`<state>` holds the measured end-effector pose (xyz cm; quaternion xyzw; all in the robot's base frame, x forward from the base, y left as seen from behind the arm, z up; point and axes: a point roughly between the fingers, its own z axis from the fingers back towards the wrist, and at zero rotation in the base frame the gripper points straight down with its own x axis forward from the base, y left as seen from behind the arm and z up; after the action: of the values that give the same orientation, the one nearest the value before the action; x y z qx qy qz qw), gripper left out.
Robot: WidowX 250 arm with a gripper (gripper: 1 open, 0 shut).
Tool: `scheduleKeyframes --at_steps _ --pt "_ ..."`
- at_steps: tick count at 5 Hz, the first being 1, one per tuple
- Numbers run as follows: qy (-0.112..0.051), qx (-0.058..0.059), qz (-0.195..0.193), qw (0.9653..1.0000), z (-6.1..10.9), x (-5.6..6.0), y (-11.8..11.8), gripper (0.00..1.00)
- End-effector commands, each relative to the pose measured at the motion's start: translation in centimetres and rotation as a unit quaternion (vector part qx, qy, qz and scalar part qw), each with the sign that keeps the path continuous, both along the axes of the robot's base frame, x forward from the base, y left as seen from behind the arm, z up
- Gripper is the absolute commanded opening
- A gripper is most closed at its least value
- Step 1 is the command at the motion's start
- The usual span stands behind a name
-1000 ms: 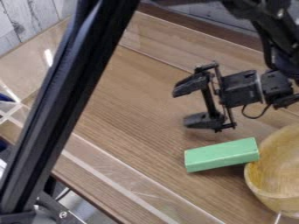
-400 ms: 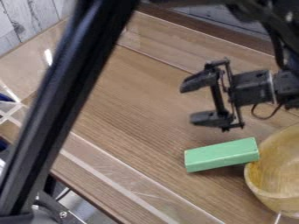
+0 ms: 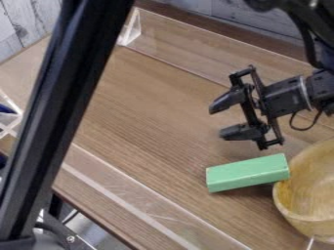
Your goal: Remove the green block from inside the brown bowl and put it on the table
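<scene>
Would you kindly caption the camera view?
Open gripper above green block lying on table beside brown bowl.

No text, label, brand, number or sign is showing legibly anywhere in this view.

I see the green block (image 3: 248,175) lying flat on the table (image 3: 144,107), low and right of centre in my frame. It's a matte light-green bar, long axis running left to right and tilted slightly upward at its right end. That end sits just beside the rim of the brown bowl (image 3: 308,190), a pale tan wooden bowl cut off at the lower right corner.
</scene>
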<state>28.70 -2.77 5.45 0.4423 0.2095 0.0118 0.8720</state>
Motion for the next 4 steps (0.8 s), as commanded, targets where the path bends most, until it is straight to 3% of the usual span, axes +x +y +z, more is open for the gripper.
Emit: scheduleKeyframes --at_steps 1,2,4 --pt "-0.025 -0.035 0.012 0.9990 1.6 0.9 -0.4 0.00" --pt "-0.012 -0.052 0.021 0.9983 1.2 0.9 -0.6 0.00" --pt "-0.007 -0.080 0.012 0.9967 0.1 0.2 0.4 0.00"
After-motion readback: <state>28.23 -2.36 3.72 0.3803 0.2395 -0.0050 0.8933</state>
